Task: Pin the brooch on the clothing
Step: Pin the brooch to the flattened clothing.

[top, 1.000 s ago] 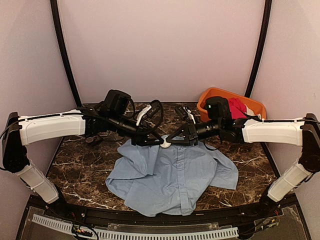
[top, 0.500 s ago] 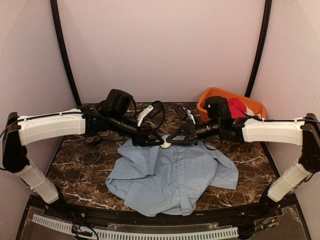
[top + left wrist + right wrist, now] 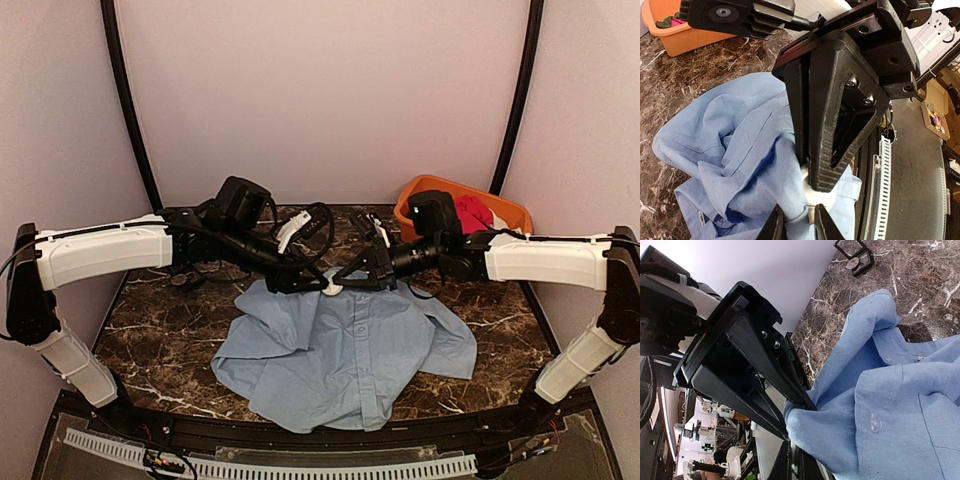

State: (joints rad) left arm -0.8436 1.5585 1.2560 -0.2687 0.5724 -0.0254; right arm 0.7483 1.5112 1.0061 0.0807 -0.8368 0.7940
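The light blue shirt (image 3: 350,350) lies spread on the marble table, with its collar end lifted between both grippers. My left gripper (image 3: 318,287) is part open around a fold of the shirt near the collar; the cloth shows between its fingers in the left wrist view (image 3: 796,225). My right gripper (image 3: 342,286) is shut on the brooch (image 3: 829,199), a small round disc showing its pale side and a thin pin, pressed against that fold. The brooch shows as a pale dot in the top view (image 3: 330,289). In the right wrist view the shirt (image 3: 890,405) hides it.
An orange basket (image 3: 500,208) with a red garment (image 3: 473,215) stands at the back right. A small black open box (image 3: 857,257) sits on the marble beyond the shirt. Cables loop behind the left wrist (image 3: 315,222).
The left arm's wrist has turned slightly. Both grippers stay together at the shirt's collar, and the shirt has not moved.
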